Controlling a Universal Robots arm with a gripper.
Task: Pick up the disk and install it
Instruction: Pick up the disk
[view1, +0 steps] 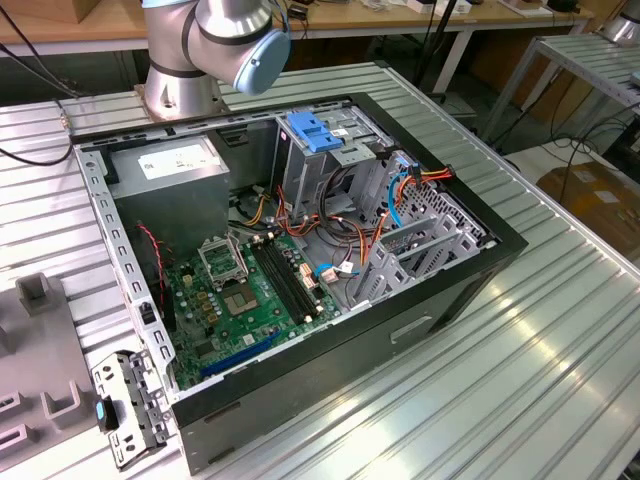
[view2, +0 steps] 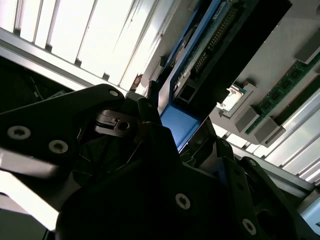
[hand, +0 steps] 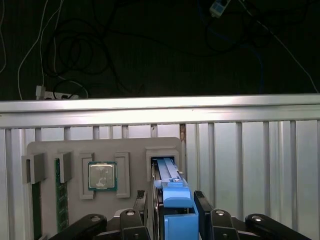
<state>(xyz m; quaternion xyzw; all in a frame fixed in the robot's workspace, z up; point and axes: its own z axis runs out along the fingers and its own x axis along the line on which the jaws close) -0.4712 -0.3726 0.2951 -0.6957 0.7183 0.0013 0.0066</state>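
Closest in the first wrist view is the tool (hand: 173, 200), its two black fingers (hand: 201, 205) part open on either side of the disk's blue plastic end, not yet closed on it. The second wrist view shows the same scene from the side, with dark fingers open around the blue rail and the disk's circuit-board face running away from them. The disk stands on edge, partly down in a slot of a grey holder (hand: 135, 147). Just beside that slot a square processor chip (hand: 102, 176) lies in its own recess. Further across the holder, a green memory stick (hand: 61, 200) rests in a groove. The holder sits on a ribbed metal worktop (hand: 240, 160). Beyond the worktop's edge, loose cables (hand: 65, 65) trail over a dark floor.

In the exterior view, a small metal bracket (view1: 130, 405) lies on the worktop near the corner of an open computer case (view1: 420, 320). Inside the case a green motherboard (view1: 250, 300) comes first, with a grey power supply box (view1: 180, 185) behind it. Next to that box is a drive cage topped by a light-blue clip (view1: 315, 130). The arm's base (view1: 185, 85) stands on the worktop behind the case.
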